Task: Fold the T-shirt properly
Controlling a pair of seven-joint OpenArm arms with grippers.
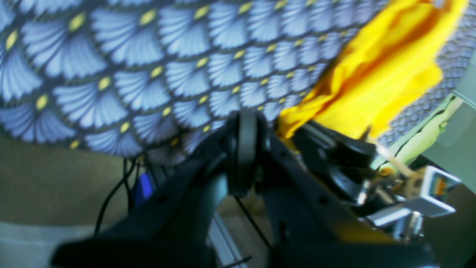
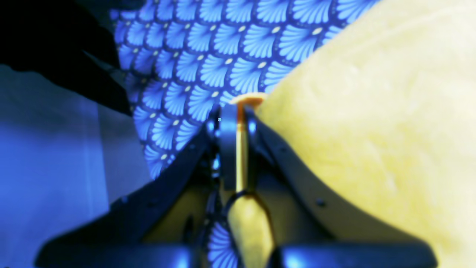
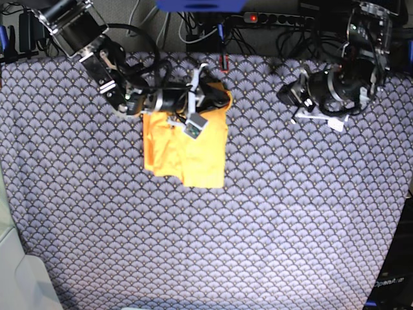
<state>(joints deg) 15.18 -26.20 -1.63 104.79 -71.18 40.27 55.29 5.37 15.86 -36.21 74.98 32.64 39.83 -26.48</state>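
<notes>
On my base view the T-shirt [image 3: 187, 150] lies folded into a compact orange block in the upper left-centre of the frame, on the tabletop [image 3: 258, 219] with its blue-grey scallop-patterned cover. My right end effector [image 3: 219, 98] sits at the shirt's top edge, near its upper right corner, with the arm reaching in from the upper left of the frame. In the right wrist view, the right end effector [image 2: 238, 111] is clenched on a thin fold of the T-shirt [image 2: 372, 130]: a sliver of yellow cloth stands between the pressed-together fingers, and the rest of the fabric fills the right side of the frame.

My left end effector [image 3: 289, 95] is well apart from the shirt, in the upper right of the base view, above bare cover. In the left wrist view, the left end effector [image 1: 247, 130] is closed with nothing in it; the T-shirt [image 1: 386, 74] shows only in the upper right, beyond it.
</notes>
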